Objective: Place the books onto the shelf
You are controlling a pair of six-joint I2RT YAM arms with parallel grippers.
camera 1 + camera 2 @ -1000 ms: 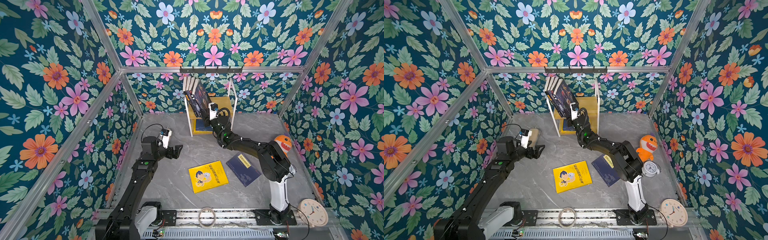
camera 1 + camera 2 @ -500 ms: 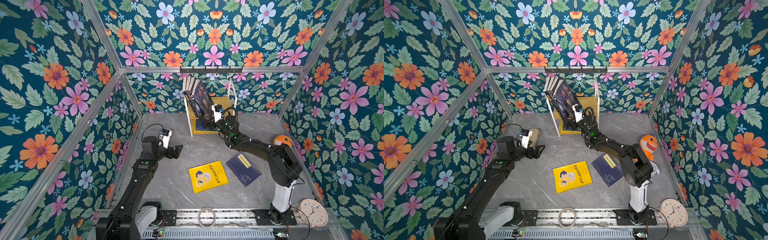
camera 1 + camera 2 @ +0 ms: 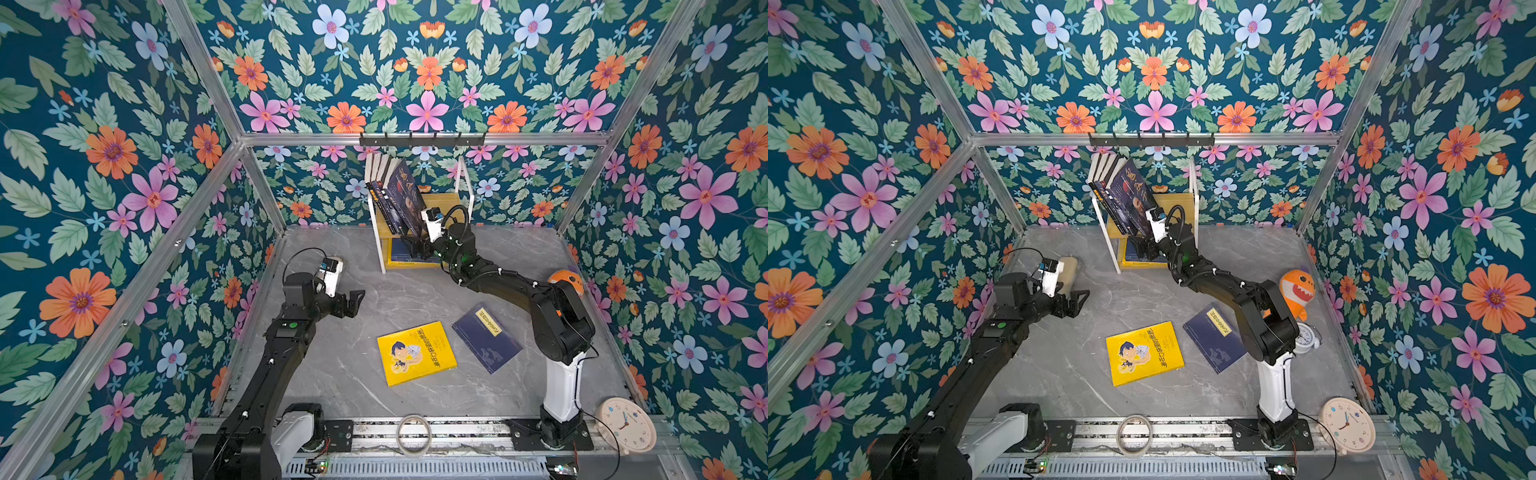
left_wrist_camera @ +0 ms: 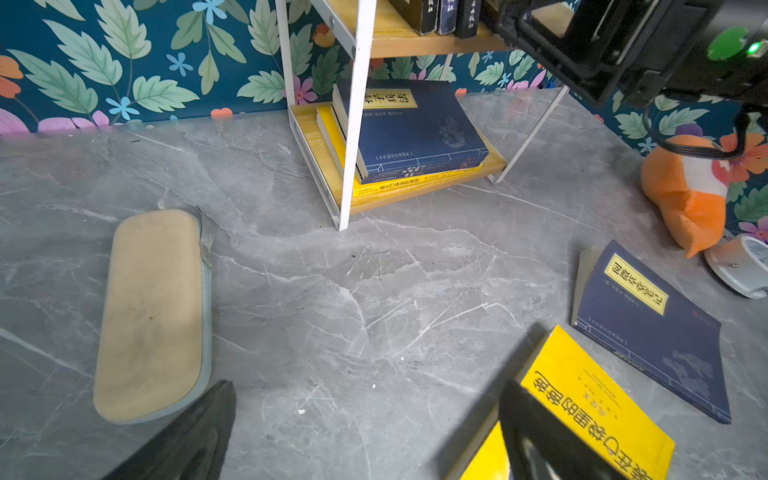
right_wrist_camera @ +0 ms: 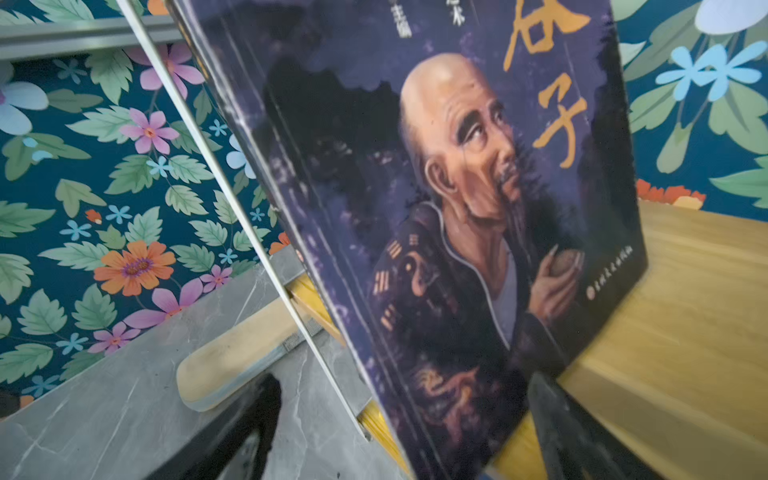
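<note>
Dark sage-portrait paperback [image 3: 409,199] leans on upright navy books [image 3: 380,183] at left end of white-framed wooden shelf [image 3: 446,200], likely self-supporting. Right gripper [image 3: 413,246] gapes, unclamped; left gripper [image 3: 352,302] wide, empty.

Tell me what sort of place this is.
Probably a staged robot test cell: floral walls on an aluminium frame, a left arm and right arm mounted on a base rail.

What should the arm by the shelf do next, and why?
Probably ease the right gripper straight back from the shelf. Its jaws stand open, and the dark portrait book rests on the top board, leaning on the standing books, so it seems let go. A navy book and a yellow book lie on the table, not yet shelved.
</note>
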